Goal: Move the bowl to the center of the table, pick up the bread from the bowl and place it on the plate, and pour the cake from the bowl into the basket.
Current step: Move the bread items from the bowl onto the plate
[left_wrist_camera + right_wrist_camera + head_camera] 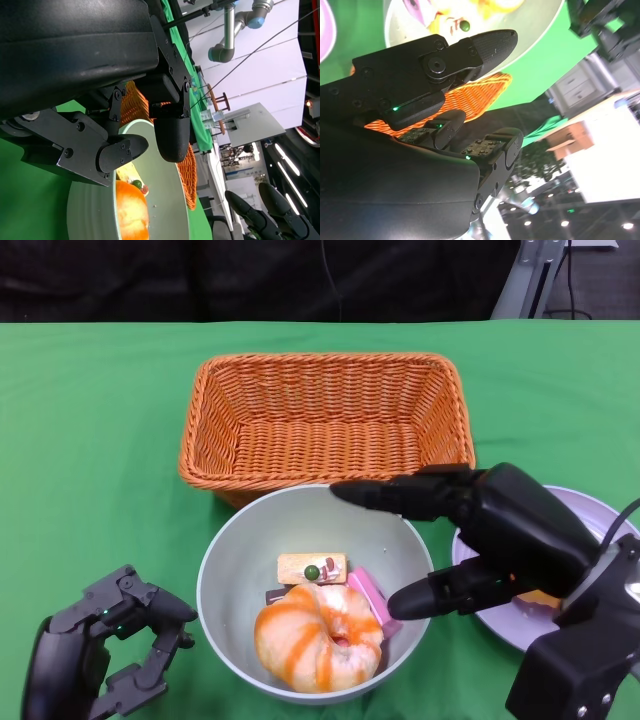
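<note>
Glossy round bread (318, 637) fills smooth bowl (235, 570) before woven basket (325, 418); left robot hand (105, 655) shut and right robot hand (470, 540) spread, both empty

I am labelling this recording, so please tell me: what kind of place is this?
Probably a robotics lab or exhibition hall: a green-covered table, another robot arm in the background, and ceiling lights.

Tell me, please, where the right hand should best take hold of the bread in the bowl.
Probably from above, across the bread's rounded top: it lies exposed at the bowl's near side. The wall blocks low side approaches, and the open right hand hovers over the right rim.
</note>
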You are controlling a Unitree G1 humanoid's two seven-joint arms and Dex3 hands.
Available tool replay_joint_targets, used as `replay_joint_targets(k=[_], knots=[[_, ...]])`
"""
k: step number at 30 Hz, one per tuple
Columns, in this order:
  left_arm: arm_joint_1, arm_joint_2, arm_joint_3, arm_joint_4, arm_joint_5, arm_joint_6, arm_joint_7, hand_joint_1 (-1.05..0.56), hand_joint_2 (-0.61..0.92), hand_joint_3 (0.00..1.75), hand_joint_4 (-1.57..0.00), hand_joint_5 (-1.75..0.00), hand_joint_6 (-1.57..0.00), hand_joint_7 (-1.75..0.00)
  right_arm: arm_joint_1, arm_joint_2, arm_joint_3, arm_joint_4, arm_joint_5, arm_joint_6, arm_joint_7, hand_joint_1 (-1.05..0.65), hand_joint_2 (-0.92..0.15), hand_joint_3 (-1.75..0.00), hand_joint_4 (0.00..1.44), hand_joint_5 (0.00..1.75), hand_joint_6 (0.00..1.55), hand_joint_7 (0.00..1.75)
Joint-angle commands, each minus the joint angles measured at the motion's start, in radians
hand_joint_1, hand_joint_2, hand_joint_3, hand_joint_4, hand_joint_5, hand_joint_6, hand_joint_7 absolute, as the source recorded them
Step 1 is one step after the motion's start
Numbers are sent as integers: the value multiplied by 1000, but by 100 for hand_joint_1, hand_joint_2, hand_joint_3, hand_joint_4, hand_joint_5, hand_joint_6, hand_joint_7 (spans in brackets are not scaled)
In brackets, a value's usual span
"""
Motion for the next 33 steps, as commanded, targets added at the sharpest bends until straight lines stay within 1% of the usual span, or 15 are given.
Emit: replay_joint_targets(k=[1,2,4,6,12,14,16,19,22,25,27,33], knots=[[-12,7,4,14,2,-19,12,0,72,78,-74,-143,-77,-116,-38,-1,12,20,-24,-28,-3,-78,-88,-1,65,14,57,3],[-13,6,3,16,2,-20,11,-1,72,78,-74,-143,-77,-116,-44,-1,16,24,-31,-30,0,-78,-89,-1,65,14,57,2],[-14,0,3,16,10,-19,20,-2,75,70,-73,-143,-77,-115,-58,-2,26,37,-44,-39,3,-77,-89,0,64,13,57,2],[-15,-3,4,17,30,-19,36,-3,77,67,-74,-143,-78,-115,-73,-4,36,53,-57,-51,2,-76,-88,0,63,13,57,2],[-24,-5,1,38,49,-28,56,-2,76,69,-73,-142,-77,-115,-114,8,59,106,-103,-92,-24,-75,-88,0,65,12,59,1],[-26,-2,-5,43,43,-30,49,-5,82,58,-72,-143,-75,-117,-131,8,68,123,-127,-107,-31,-76,-89,0,65,11,59,1],[-24,-3,-8,41,44,-27,51,-6,84,53,-72,-143,-75,-117,-152,5,82,155,-141,-140,-39,-77,-89,0,67,11,59,1],[-24,-4,-8,42,56,-29,62,-4,85,52,-72,-143,-75,-118,-176,4,97,197,-153,-173,-41,-79,-90,0,67,10,59,1],[-25,-4,-10,41,59,-25,66,-4,85,52,-72,-142,-75,-118,-194,4,108,227,-159,-178,-29,-80,-91,0,67,9,59,0],[-29,-5,-11,48,53,-34,61,-5,86,52,-72,-143,-75,-118,-224,20,122,293,-158,-198,-41,-80,-90,0,67,8,60,1],[-32,-4,-11,56,50,-41,59,-6,88,47,-72,-144,-75,-117,-244,30,131,336,-172,-218,-64,-81,-89,0,69,8,61,1],[-35,-5,-9,61,59,-41,74,-7,89,42,-75,-145,-76,-118,-293,53,161,417,-221,-238,-108,-83,-92,-1,67,6,59,0]])
